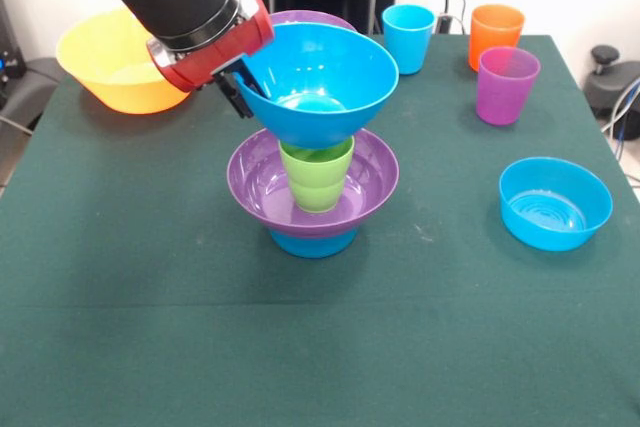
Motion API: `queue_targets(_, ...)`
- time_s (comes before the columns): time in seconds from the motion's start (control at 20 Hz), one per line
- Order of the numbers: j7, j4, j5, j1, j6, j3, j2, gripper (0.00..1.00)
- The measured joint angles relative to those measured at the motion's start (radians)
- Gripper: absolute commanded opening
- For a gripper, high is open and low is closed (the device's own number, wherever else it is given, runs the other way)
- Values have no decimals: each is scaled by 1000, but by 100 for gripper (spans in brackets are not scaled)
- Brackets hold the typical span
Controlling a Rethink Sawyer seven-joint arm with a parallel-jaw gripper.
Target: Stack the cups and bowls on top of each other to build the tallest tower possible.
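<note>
We are looking at the tower (pixel 313 197) standing just past the middle of the green table (pixel 150 327), its long axis upright. A small blue bowl (pixel 313 242) is sitting lowest, mouth up; a wide purple bowl (pixel 270 187) is resting on it, mouth up, and a lime green cup (pixel 316 177) is standing mouth up inside that. The large blue bowl (pixel 320 82) is sitting over the cup, mouth up and tipping slightly toward the picture's right. The gripper (pixel 236 87) is clamping this bowl's rim on the picture's left side, the red and black arm coming down from the upper left.

Behind the tower, a second purple bowl (pixel 330 19) is peeking out. A yellow bowl (pixel 115 67) is sitting at the far left edge. The light blue cup (pixel 408 37), orange cup (pixel 496 35) and purple cup (pixel 507 85) are standing at the far right, and another small blue bowl (pixel 555 204) is lying open near the right edge. We are seeing bare cloth across the whole near half.
</note>
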Motion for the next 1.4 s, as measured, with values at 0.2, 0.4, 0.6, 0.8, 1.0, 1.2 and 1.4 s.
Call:
queue_targets(0.2,0,0,0,0,0,0,0,0)
queue_targets(0.4,0,0,0,0,0,0,3,0)
queue_targets(0.6,0,0,0,0,0,0,20,0)
queue_targets(0.8,0,0,0,0,0,0,40,0)
queue_targets(1.0,0,-1,1,0,0,4,48,0)
queue_targets(1.2,0,0,1,0,0,9,50,0)
queue_targets(1.4,0,0,1,0,0,9,50,0)
